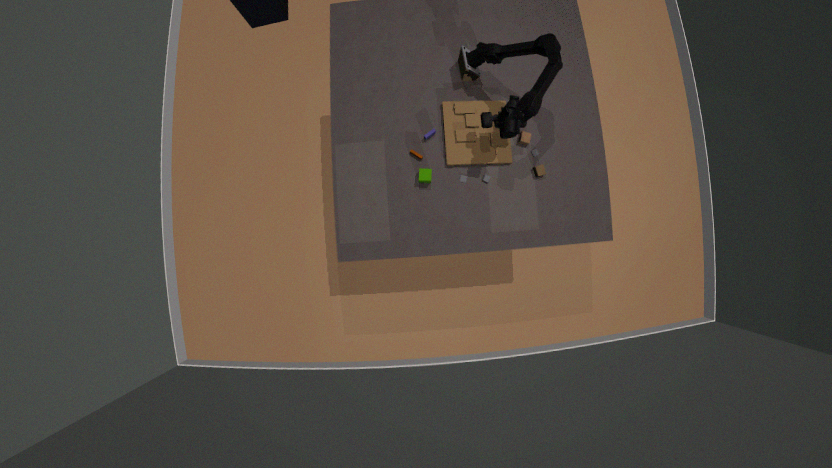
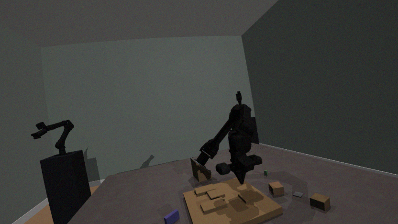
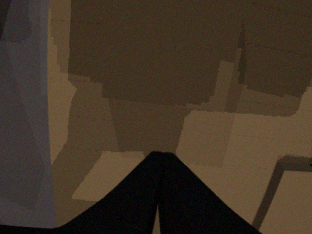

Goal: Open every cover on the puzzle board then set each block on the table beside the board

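Observation:
The wooden puzzle board (image 1: 450, 157) (image 2: 274, 212) (image 3: 205, 135) lies flat on the table. Wood-coloured cover plates stand slightly proud of it: one at the far left (image 1: 465, 108) (image 2: 204, 190), one beside it (image 1: 471, 121) (image 2: 215, 194), one nearer (image 1: 464, 136) (image 2: 213, 206), one at the right in shadow (image 1: 499, 140). Whether wells are uncovered is unclear in the dim light. My gripper (image 2: 242, 183) (image 3: 160, 161) is shut and empty, its tips low over the board's far right part; contact cannot be told. Two wooden blocks rest right of the board, a nearer one (image 1: 525, 138) (image 2: 276, 188) and a farther one (image 1: 539, 170) (image 2: 320, 201).
A green cube (image 1: 425, 175), an orange piece (image 1: 416, 154) and a purple piece (image 1: 429, 134) (image 2: 171, 217) lie left of the board. Small grey tiles lie around it, one on the right (image 1: 535, 153) (image 2: 298, 194). A small green object (image 2: 265, 172) stands behind.

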